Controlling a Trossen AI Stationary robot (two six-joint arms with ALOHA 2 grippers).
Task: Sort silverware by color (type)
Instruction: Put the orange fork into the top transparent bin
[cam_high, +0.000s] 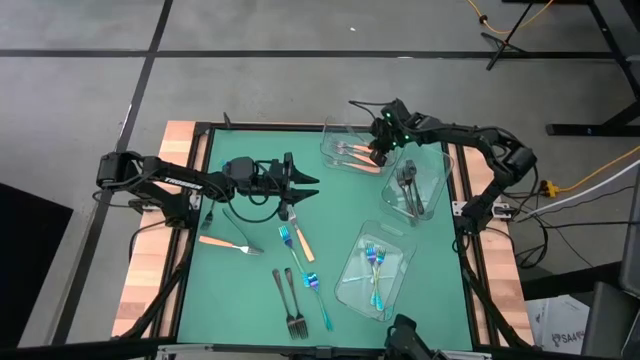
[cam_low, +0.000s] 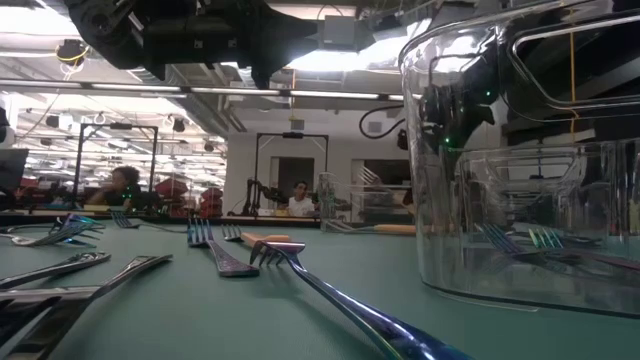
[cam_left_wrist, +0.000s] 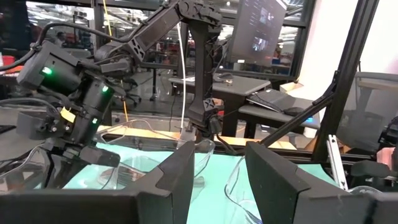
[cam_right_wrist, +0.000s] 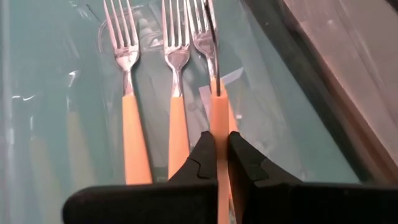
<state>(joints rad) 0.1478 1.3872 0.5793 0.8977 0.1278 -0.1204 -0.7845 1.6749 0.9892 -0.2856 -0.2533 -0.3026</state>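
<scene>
A: What do we see, left to right?

B: On the green counter (cam_high: 250, 300) lie an orange-handled fork (cam_high: 228, 244), a second orange one (cam_high: 299, 240), two dark forks (cam_high: 290, 303) and iridescent blue forks (cam_high: 318, 296).

A: And our arms?

B: The left gripper (cam_high: 306, 185) reaches level above the counter, fingers apart and empty. The right gripper (cam_high: 378, 157) dips into the far clear tray (cam_high: 332, 135).

A: What does its wrist view add?

B: Its fingers (cam_right_wrist: 245, 163) are clamped on an orange handle (cam_right_wrist: 219, 118), beside three more orange forks (cam_right_wrist: 155, 118).
</scene>
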